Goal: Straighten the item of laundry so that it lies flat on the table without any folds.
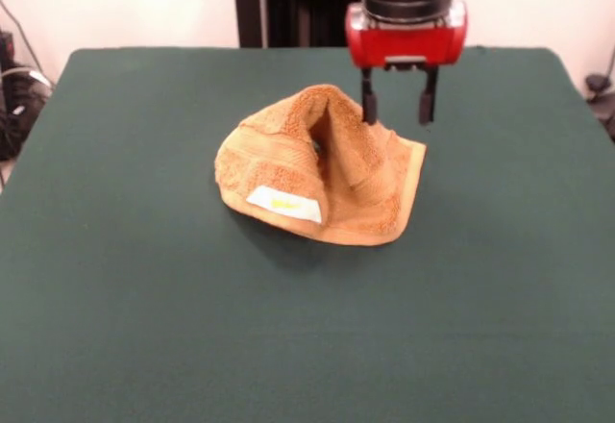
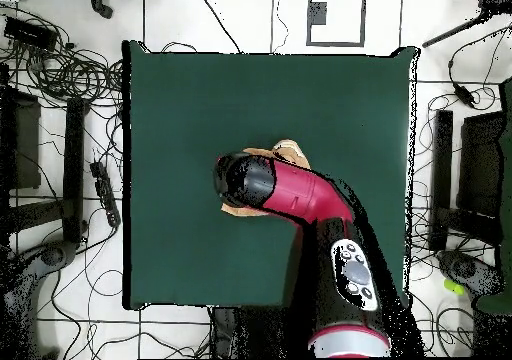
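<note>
The gripper (image 1: 398, 108) hangs from the red wrist with its two black fingers (image 1: 369, 108) spread apart and nothing between them. Just below and to the camera-left of it in the front view sits the orange-tan towel (image 1: 317, 168), bunched into a rumpled mound on the green worktop (image 1: 144, 279). The finger on that side overlaps the towel's raised upper fold in that view but hangs in the air, clear of the cloth; the other finger hangs over bare felt beside the towel's edge. Down the mound from the gripper, on the slope facing the camera, a white label with yellow print (image 1: 284, 204) shows, and a flat corner of towel spreads out under the gripper's side. From overhead, the red and black arm (image 2: 300, 201) covers most of the towel (image 2: 290, 154), leaving only tan edges showing around the wrist.
</note>
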{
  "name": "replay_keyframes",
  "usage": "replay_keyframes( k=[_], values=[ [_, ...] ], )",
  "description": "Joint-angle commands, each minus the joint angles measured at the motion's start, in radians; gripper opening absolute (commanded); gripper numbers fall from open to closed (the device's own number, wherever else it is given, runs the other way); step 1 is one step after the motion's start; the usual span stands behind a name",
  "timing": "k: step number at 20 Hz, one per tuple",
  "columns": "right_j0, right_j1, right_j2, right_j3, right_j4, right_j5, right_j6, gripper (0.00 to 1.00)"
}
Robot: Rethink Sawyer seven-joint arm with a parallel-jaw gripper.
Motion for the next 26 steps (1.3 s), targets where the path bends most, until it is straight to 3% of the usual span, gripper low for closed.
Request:
replay_keyframes(
  k=[1,14,18,26],
  values=[
    [0.01,0.03,0.109,-0.032,0.034,0.028,0.141,1.0],
    [0.155,0.154,0.029,-0.103,0.069,-0.003,0.299,1.0],
    [0.158,0.184,0.032,-0.089,0.072,-0.056,0.281,1.0],
    [0.087,0.229,0.046,-0.061,0.021,-0.093,0.163,1.0]
  ],
)
